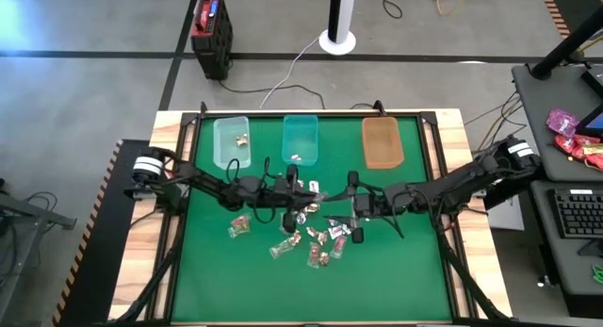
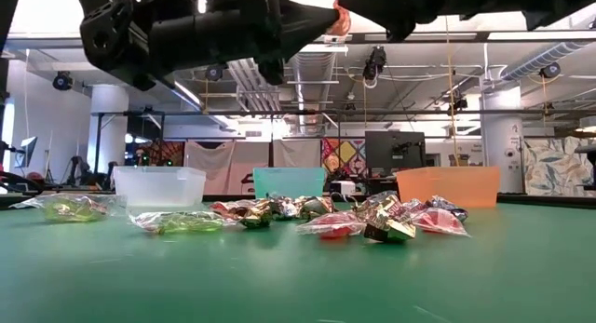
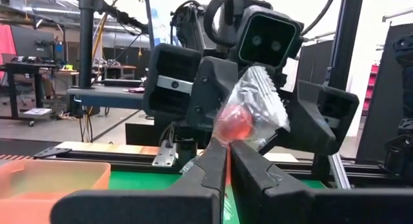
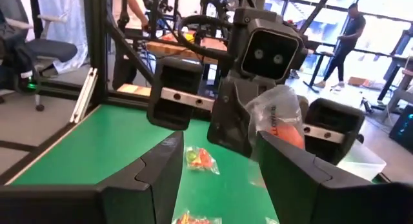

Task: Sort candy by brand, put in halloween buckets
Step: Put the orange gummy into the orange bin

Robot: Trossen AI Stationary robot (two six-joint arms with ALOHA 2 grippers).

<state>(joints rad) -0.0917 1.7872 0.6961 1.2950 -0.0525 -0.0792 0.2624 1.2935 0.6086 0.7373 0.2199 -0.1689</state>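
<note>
My left gripper (image 3: 229, 153) is shut on a candy (image 3: 242, 124), a red sweet in a clear wrapper, held high above the table's middle (image 1: 316, 188). My right gripper (image 4: 219, 166) faces it from the table's right side, partly open and empty, close to the candy (image 4: 284, 124). I cannot tell whether it touches it. Several more candies (image 1: 311, 237) lie in a loose pile on the green mat. The pale clear bucket (image 1: 232, 141), the teal bucket (image 1: 301, 138) and the orange bucket (image 1: 382, 141) stand in a row at the far edge. My left gripper pinches the candy's clear wrapper (image 3: 226, 141) between its two fingertips, right by the red sweet. The fingers lie about level and point toward the table's right side. The candy sticks out past the fingertips, lifted clear of the table (image 2: 342, 20).
The pale bucket holds a few candies (image 1: 241, 138) and the teal one holds a piece (image 1: 295, 157). The mat's near edge is bare (image 1: 311, 289). A black frame rail (image 1: 311, 113) runs along the far edge behind the buckets. People stand in the room beyond (image 4: 348, 37).
</note>
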